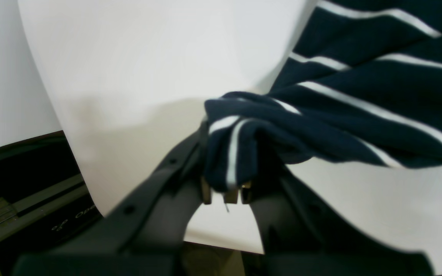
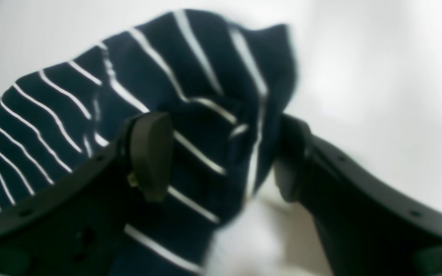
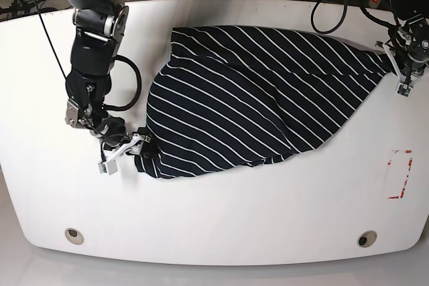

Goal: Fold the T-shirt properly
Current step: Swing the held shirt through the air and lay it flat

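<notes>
You are at the gripping stage, before any fold is made. The T-shirt [image 3: 248, 95] lies spread and rumpled across the white table [image 3: 221, 219], running from its lower corner by your right arm to the far corner by your left arm. Your left gripper [image 1: 226, 191] is clamped on a bunched corner of the cloth, as the left wrist view shows plainly. Your right gripper [image 2: 221, 161] straddles the other corner with its jaws apart, cloth lying between the pads [image 2: 152, 153] but not yet pinched. Next, I judge, you need to bring those jaws together on the cloth, then lift both corners evenly, so the shirt does not drag or twist.
</notes>
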Motion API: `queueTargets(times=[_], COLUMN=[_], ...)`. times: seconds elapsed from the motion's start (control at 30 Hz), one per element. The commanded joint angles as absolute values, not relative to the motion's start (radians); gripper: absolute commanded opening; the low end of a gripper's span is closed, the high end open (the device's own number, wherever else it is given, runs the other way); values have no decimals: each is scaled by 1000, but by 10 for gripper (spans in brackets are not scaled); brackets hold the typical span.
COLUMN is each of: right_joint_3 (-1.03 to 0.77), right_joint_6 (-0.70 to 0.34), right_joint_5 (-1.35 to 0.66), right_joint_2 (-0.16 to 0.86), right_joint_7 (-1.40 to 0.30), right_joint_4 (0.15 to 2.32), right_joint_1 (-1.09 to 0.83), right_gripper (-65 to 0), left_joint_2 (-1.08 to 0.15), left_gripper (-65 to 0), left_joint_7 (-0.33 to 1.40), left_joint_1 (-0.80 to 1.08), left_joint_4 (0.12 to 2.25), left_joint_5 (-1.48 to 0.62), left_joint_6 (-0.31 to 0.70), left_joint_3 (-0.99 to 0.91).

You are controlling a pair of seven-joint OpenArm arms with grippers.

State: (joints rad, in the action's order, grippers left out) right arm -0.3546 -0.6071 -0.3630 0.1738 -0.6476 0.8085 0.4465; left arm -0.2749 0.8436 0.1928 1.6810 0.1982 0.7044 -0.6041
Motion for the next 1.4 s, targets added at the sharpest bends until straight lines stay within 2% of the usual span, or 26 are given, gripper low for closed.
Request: queueTargets(times=[0.0, 0.07, 0.13, 0.23, 0.27, 0.43, 0.67, 0.83, 1.0, 1.37], right_joint_3=[-358, -361, -360, -358, -358, -357, -358, -355, -346, -182], right_joint_6=[-608, -605, -605, -608, -610, -611, -611, -611, -611, -611], right_joint_5=[-338, -326, -323, -323, -323, -332, -332, -325, -328, -334], right_joint_2=[170, 159, 159, 162, 163, 196, 229, 243, 289, 400], right_joint_7=[-624, -605, -601, -601, -601, -605, -670, -716, -751, -751], right_joint_4=[816, 816, 816, 820, 822, 855, 1007, 1109, 1150, 1148], right_joint_1=[467, 469, 469, 470, 470, 470, 466, 493, 576, 843], right_gripper=[-274, -323, -422, -610, -642, -650, -650, -650, -650, -650], left_joint_2=[-294, -297, -298, -298, -300, -300, -292, -292, -292, -340], left_gripper=[-650, -650, -650, -650, -650, -650, -650, -650, -650, -650], left_joint_7=[834, 834, 834, 831, 831, 831, 835, 852, 977, 1167], left_joint_1=[182, 182, 182, 182, 182, 174, 91, 19, -139, -539], left_joint_4=[1699, 1698, 1695, 1692, 1692, 1698, 1727, 1796, 1850, 1848], left_joint_5=[197, 197, 197, 197, 197, 197, 197, 205, 205, 206], left_joint_6=[698, 698, 698, 698, 698, 698, 698, 698, 698, 698], left_joint_3=[-608, -608, -608, -608, -608, -607, -605, -513, -446, -352])
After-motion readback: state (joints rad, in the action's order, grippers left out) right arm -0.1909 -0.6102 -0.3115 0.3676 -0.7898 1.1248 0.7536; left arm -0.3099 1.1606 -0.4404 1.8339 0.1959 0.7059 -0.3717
